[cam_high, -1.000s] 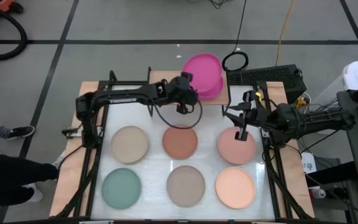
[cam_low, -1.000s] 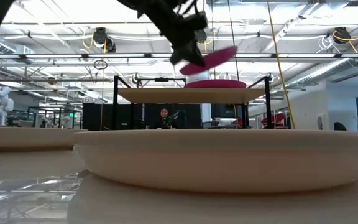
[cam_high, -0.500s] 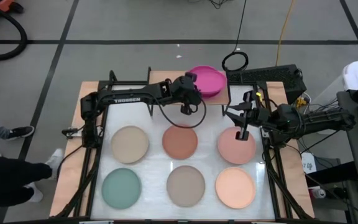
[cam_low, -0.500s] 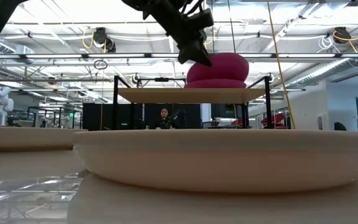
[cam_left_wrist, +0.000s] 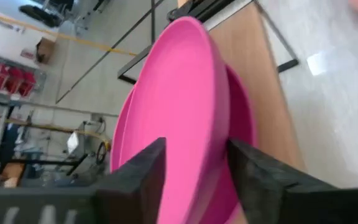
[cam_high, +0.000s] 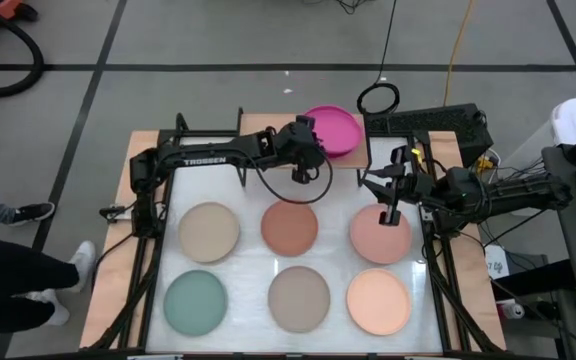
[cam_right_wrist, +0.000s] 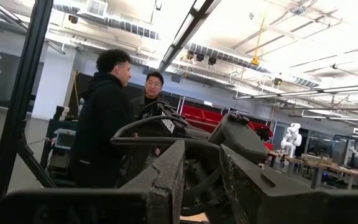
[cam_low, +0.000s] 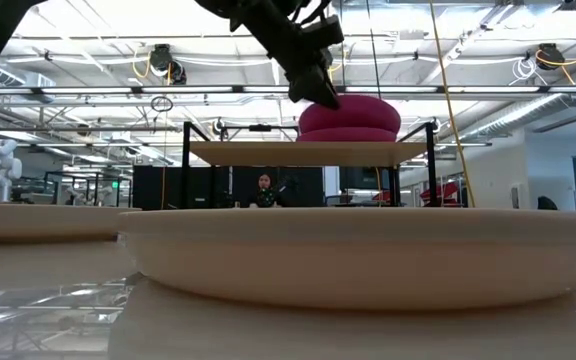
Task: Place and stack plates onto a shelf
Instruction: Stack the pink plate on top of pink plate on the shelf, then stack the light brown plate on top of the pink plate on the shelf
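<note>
On the left of my overhead feed, a person's dark trouser leg and shoe [cam_high: 28,285] show on the floor beside the table [cam_high: 116,260]. On the white top I count six plates in two rows. The far row, left to right, is the beige plate [cam_high: 208,231], the terracotta plate [cam_high: 290,228] and the dusty pink plate [cam_high: 380,235]. The near row is the teal plate [cam_high: 195,303], the taupe plate [cam_high: 299,298] and the peach plate [cam_high: 378,301].

My left arm reaches from the far left corner across to the shelf [cam_low: 308,152] at the far edge. The left gripper [cam_high: 308,152] sits at the left rim of the magenta plates [cam_high: 333,131], which lie stacked one on the other on the right part of the shelf board. In the left wrist feed my two fingers [cam_left_wrist: 138,180] straddle the rim of the upper magenta plate with a gap on each side, so the jaws stand apart and clamp nothing. The table-level feed shows the stack resting flat on the wooden board.

Further right, the right gripper [cam_high: 388,196] hovers over the far edge of the dusty pink plate. Its fingers [cam_right_wrist: 166,177] stand slightly apart with nothing between them. Through that wrist feed I see two people in the room beyond.
</note>
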You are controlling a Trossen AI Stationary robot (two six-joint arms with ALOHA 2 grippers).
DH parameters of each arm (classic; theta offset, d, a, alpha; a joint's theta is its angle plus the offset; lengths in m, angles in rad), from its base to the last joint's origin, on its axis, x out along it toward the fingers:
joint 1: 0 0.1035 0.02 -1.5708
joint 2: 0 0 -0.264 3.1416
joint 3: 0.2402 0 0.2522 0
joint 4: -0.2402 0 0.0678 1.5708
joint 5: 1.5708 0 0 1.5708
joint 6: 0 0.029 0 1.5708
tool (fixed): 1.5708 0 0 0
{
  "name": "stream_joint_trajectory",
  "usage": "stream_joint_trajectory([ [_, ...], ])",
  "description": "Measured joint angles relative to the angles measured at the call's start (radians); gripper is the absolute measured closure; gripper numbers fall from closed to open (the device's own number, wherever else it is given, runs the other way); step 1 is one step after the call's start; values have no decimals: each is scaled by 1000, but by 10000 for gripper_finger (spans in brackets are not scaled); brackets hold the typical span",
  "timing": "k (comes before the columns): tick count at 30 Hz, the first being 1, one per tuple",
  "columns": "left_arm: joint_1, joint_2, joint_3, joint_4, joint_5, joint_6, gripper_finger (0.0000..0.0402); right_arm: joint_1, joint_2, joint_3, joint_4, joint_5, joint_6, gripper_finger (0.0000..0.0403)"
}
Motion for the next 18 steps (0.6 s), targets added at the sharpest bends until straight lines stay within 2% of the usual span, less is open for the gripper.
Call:
stream_joint_trajectory([
  [4, -14, -19, 0, -2, -171, -8, 182, 0, 0, 0, -13, 0, 0, 319],
  [7, -26, -81, -1, -27, -209, -32, 175, 0, 0, 0, -39, 4, -13, 319],
  [11, -48, -209, -1, -62, -189, -137, 174, 0, 0, 0, -63, 5, -7, 319],
  [15, -51, -348, -2, -190, -88, -299, 174, 0, -3, 0, -95, 5, 34, 319],
  [18, -52, -459, -50, -256, -17, -421, 174, 0, -3, 0, -139, 5, 56, 319],
])
